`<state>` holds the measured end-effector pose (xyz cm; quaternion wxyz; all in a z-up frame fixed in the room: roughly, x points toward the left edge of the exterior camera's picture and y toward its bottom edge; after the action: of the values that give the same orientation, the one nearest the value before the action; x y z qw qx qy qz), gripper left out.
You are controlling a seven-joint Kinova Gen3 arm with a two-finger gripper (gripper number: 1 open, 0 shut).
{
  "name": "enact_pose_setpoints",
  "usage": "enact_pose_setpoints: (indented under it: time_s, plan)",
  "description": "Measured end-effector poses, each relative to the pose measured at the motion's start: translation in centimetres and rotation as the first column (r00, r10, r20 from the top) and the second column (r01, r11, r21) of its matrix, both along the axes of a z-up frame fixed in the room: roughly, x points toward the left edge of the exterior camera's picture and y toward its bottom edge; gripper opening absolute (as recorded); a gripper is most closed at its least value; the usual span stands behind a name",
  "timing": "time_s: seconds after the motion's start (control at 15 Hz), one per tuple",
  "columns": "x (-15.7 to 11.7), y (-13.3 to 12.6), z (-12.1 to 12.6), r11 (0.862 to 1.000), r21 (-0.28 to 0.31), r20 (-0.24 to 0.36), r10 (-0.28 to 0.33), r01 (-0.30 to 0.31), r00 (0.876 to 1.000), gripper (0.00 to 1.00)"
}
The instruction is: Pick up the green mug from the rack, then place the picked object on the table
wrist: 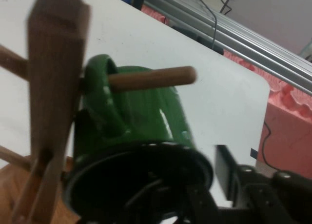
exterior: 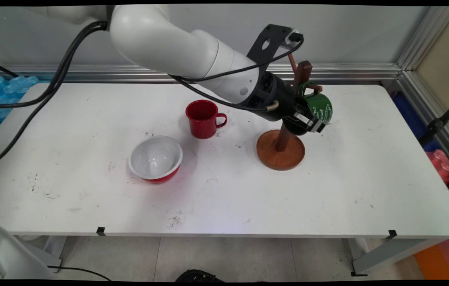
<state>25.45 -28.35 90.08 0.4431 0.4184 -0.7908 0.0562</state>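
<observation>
Right now we have the gripper (exterior: 307,119) at the rim of the green mug (exterior: 320,107), fingers pinching the rim wall: in the hand view one finger (wrist: 202,204) sits inside the mug's mouth and the other (wrist: 229,177) outside it. The mug is off the surface, up at the wooden mug tree (exterior: 284,135), with its handle (wrist: 105,99) looped over a horizontal peg (wrist: 151,78) right beside the post. Risks as we see them: the peg is short and smooth, so a sideways pull could slide the handle off the tip; if the grip is gone at that moment, the mug drops onto the tree's round base (exterior: 281,153) or the surface. A rim pinch holds little, and the mug can pivot in it. The tree looks free-standing, so any drag through the handle could tilt or topple it. The wrist and its cables are close to the post, so we'd watch for a snag. The red mug (exterior: 204,118) and the red-and-white bowl (exterior: 155,159) stand well apart to the left, out of trouble.
</observation>
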Motion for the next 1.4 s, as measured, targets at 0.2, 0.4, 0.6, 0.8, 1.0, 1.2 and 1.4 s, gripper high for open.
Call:
enact_pose_setpoints:
  time_s: [0.2,0.4,0.6,0.8,1.0,1.2,1.4]
  plan:
    - [0.1,0.0,-0.1,1.0,-0.001,0.004,0.006,-0.006,1.0,0.0]
    - [0.2,0.0,-0.1,1.0,-0.004,0.008,0.013,-0.013,1.0,0.0]
    - [0.4,-0.1,0.1,1.0,-0.01,0.011,0.019,-0.019,1.0,0.0]
    - [0.7,-0.2,0.4,1.0,-0.018,0.012,0.022,-0.022,1.0,0.0]
    - [0.9,0.0,0.8,1.0,-0.022,0.011,0.018,-0.018,1.0,0.0]
    - [1.0,0.5,1.2,1.0,-0.022,0.008,0.01,-0.01,1.0,0.0]
    - [1.1,1.0,1.6,1.0,-0.021,0.006,0.001,-0.001,1.0,0.0]
